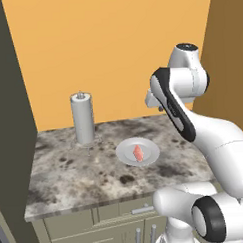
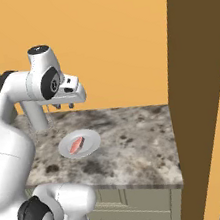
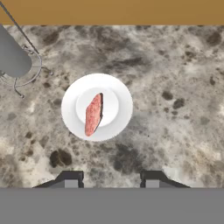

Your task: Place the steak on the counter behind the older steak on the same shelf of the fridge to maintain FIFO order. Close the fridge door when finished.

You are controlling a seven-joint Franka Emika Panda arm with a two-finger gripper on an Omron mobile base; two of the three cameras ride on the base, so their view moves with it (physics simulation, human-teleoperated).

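Observation:
The salmon-pink steak [image 1: 138,153] [image 2: 77,145] [image 3: 93,114] lies on a small white plate [image 1: 122,152] [image 2: 92,144] [image 3: 72,109] in the middle of the mottled stone counter [image 1: 70,171] [image 2: 138,143] [image 3: 175,87]. My gripper [image 2: 65,106] [image 3: 110,178] hangs well above the counter, pointing down. It is open, its fingertips are wide apart with nothing between them, and the steak sits ahead of them in the hand view. In the left base view the arm covers most of the hand. The older steak and the fridge shelf are out of view.
A paper towel roll [image 1: 82,117] [image 2: 34,114] [image 3: 13,57] stands on a wire holder at the counter's back left. A tall dark grey panel [image 1: 8,123] borders the counter on the left and a brown panel [image 2: 195,92] on the right. Pale cabinet fronts [image 1: 98,229] sit below.

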